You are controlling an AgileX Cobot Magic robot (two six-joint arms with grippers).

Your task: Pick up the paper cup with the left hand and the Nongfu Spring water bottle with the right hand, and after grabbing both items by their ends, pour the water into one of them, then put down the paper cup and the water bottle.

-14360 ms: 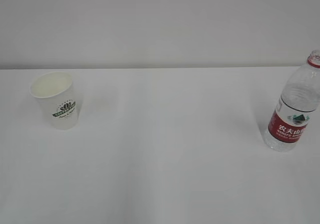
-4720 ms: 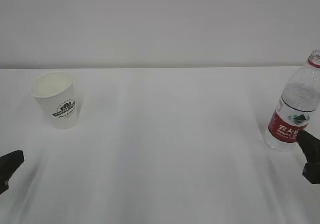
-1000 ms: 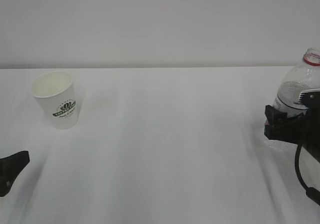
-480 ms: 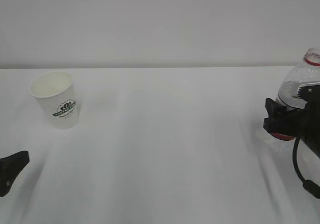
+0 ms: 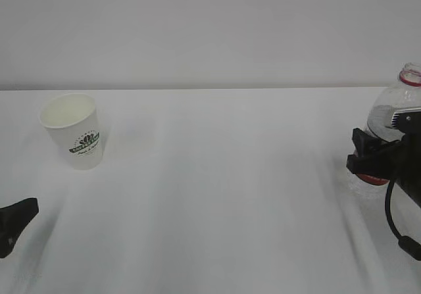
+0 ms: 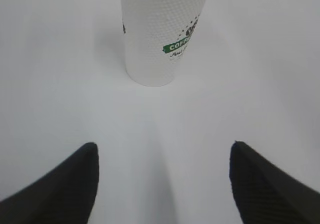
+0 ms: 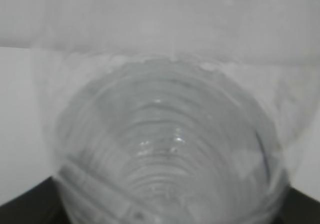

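Exterior view: clear ribbed red-labelled water bottle [image 5: 395, 113] upright (uncapped), black right gripper [image 5: 368, 157] around it, grip unclear.

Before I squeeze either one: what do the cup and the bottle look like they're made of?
The paper cup: looks like matte white paper with a fine dimpled texture and a printed green logo. The water bottle: clear, glossy thin plastic, ribbed in the right wrist view, so it probably flexes under grip.
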